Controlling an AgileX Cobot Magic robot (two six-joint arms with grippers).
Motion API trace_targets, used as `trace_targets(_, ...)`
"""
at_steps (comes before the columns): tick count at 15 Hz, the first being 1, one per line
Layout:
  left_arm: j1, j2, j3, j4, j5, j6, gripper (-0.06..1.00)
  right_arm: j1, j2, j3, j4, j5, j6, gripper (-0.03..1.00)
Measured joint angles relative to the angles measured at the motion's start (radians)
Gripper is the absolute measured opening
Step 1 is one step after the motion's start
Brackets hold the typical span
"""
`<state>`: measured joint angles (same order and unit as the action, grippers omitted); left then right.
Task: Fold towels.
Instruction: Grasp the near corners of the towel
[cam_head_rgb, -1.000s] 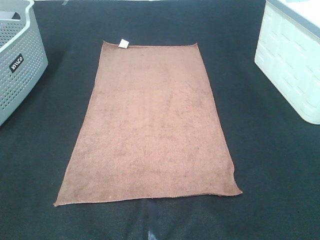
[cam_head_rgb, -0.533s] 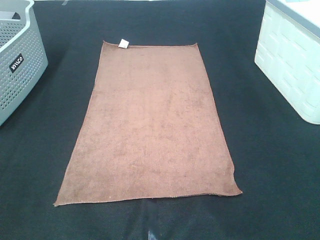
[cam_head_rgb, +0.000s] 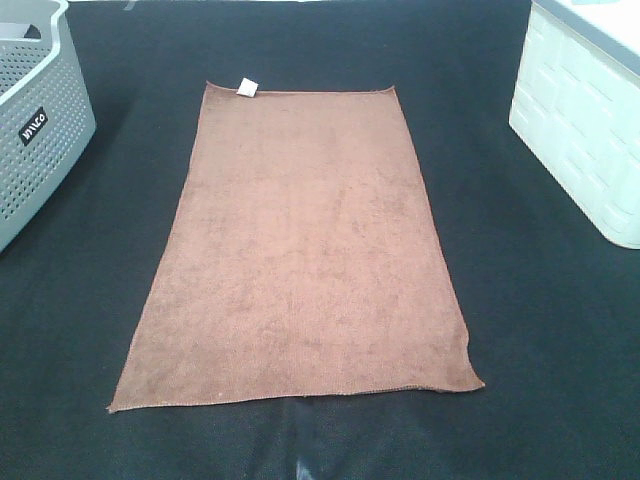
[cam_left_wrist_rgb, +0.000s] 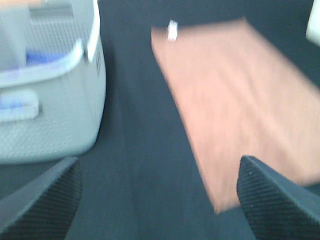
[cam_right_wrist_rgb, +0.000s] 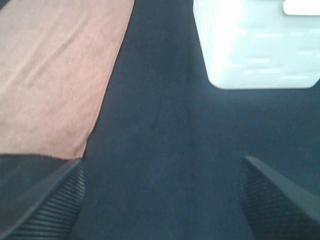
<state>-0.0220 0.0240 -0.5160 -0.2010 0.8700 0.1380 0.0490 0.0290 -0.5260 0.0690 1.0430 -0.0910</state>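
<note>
The rust-brown towel (cam_head_rgb: 300, 250) lies flat and spread out on the dark table, long side running away from me. A small white tag (cam_head_rgb: 247, 88) sits at its far left corner. Neither gripper shows in the exterior high view. In the left wrist view my left gripper (cam_left_wrist_rgb: 157, 200) is open and empty above bare table, with the towel (cam_left_wrist_rgb: 235, 100) off to one side. In the right wrist view my right gripper (cam_right_wrist_rgb: 162, 200) is open and empty above bare table beside the towel's near right corner (cam_right_wrist_rgb: 55, 85).
A grey perforated basket (cam_head_rgb: 35, 120) stands at the far left of the table and shows in the left wrist view (cam_left_wrist_rgb: 45, 95). A white bin (cam_head_rgb: 585, 120) stands at the far right and shows in the right wrist view (cam_right_wrist_rgb: 255, 45). The table cover (cam_head_rgb: 540, 330) is dark.
</note>
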Motion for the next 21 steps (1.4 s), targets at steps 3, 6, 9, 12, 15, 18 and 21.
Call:
trace_targets(3,0.0,0.148,0.077,-0.084,-0.211,-0.037,0.8,0.0,0.166,-0.051,0.007,-0.039,0.0,0.76)
trace_targets(6,0.0,0.388,0.096,-0.297,-0.322,-0.04,0.8,0.0,0.415,-0.103,0.07,-0.062,0.0,0.76)
trace_targets(9,0.0,0.702,0.096,-0.505,-0.341,0.054,0.8,0.0,0.708,-0.119,0.188,-0.072,-0.002,0.76)
trace_targets(12,0.0,0.89,0.096,-0.619,-0.33,0.176,0.8,0.0,0.861,-0.119,0.234,-0.086,-0.012,0.76)
trace_targets(15,0.001,1.16,0.096,-0.804,-0.322,0.411,0.8,0.0,1.136,-0.119,0.369,-0.173,-0.135,0.76)
trace_targets(18,0.001,1.367,0.095,-1.01,-0.324,0.647,0.8,0.0,1.292,-0.119,0.527,-0.249,-0.293,0.76)
trace_targets(21,0.001,1.526,0.095,-1.18,-0.326,0.874,0.8,0.0,1.431,-0.12,0.71,-0.316,-0.459,0.76)
